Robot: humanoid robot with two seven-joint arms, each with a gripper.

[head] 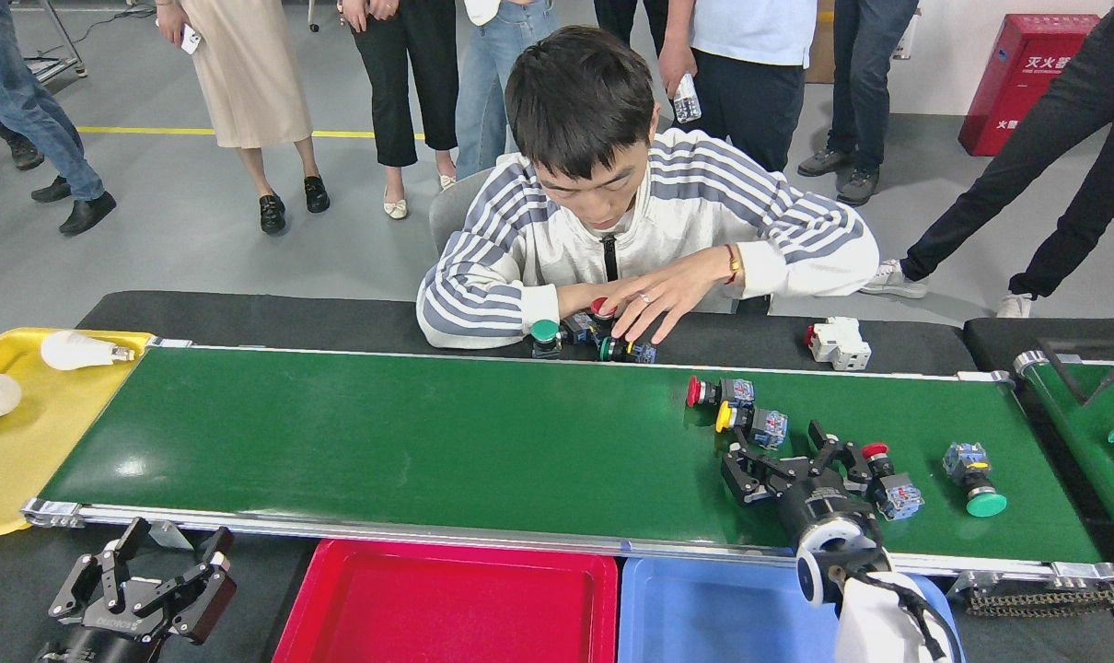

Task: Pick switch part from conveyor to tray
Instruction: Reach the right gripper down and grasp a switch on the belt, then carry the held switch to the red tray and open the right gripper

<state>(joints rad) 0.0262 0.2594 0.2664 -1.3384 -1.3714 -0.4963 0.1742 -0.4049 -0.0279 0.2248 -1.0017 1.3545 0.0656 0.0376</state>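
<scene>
Switch parts lie on the conveyor (428, 442), none lifted yet: a red-capped one (715, 392), a yellow-capped one (750, 424), a red one (888, 483) and a green one (971, 477). My right end effector (790, 457) hovers spread wide over the belt, grasping nothing, just beside the red one. My left end effector (156, 575) rests released, off the belt. Both trays, red (446, 608) and blue (704, 612), show no parts, so I judge everything remains to do.

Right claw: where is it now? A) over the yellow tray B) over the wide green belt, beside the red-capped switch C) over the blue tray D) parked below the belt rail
B: the right claw hangs open over the wide dark-green conveyor belt, the red-capped push-button switch just right of it, not gripped.
</scene>
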